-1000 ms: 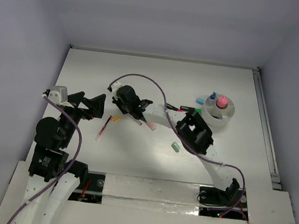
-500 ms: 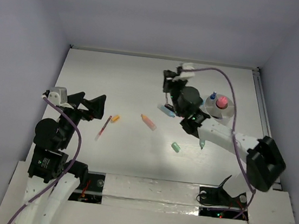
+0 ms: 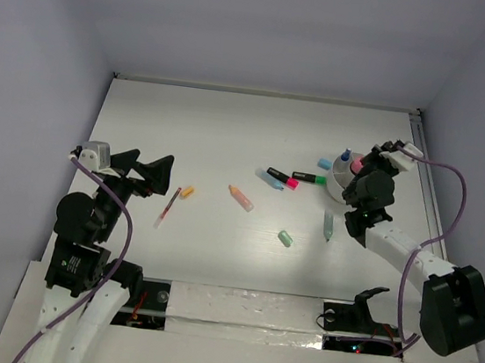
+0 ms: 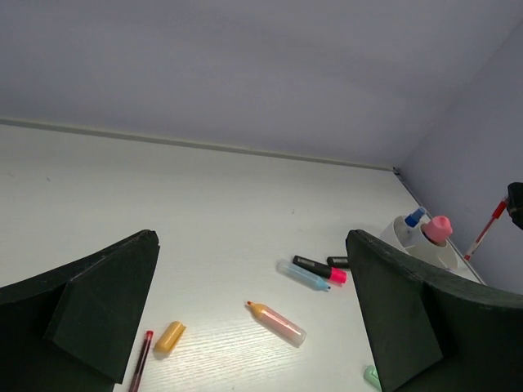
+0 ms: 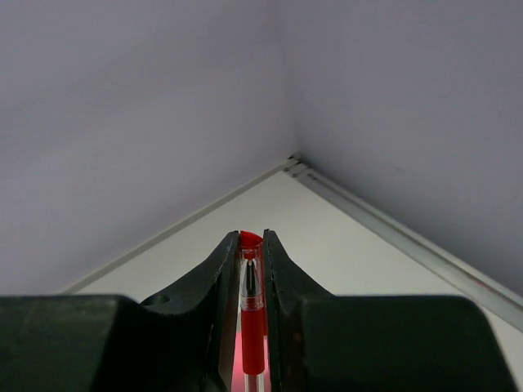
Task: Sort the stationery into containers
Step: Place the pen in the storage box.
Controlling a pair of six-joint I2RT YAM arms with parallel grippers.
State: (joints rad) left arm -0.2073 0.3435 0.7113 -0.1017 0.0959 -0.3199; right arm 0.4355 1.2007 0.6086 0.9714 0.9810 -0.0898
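Note:
My right gripper (image 3: 374,173) hangs over the whitish cup (image 3: 337,190) at the right of the table, shut on a thin red pen (image 5: 252,304) that runs upright between its fingers (image 5: 222,278). A pink-capped bottle (image 3: 358,166) and a blue-tipped item (image 3: 346,156) stand in the cup. My left gripper (image 3: 142,172) stays open and empty at the left, low over the table. In front of it lie an orange marker (image 4: 276,322), an orange cap (image 4: 170,336) and another red pen (image 4: 140,359).
A pink-and-black marker (image 3: 283,178), a blue marker (image 3: 269,179) and a green-tipped one (image 3: 309,177) lie left of the cup. A blue eraser (image 3: 324,164) lies behind them. A mint eraser (image 3: 285,238) and a green marker (image 3: 328,225) lie nearer. A rail (image 3: 427,195) edges the right side.
My right arm has swung from the left-middle of the table across to the cup at the right, carrying the red pen. The left arm has not moved.

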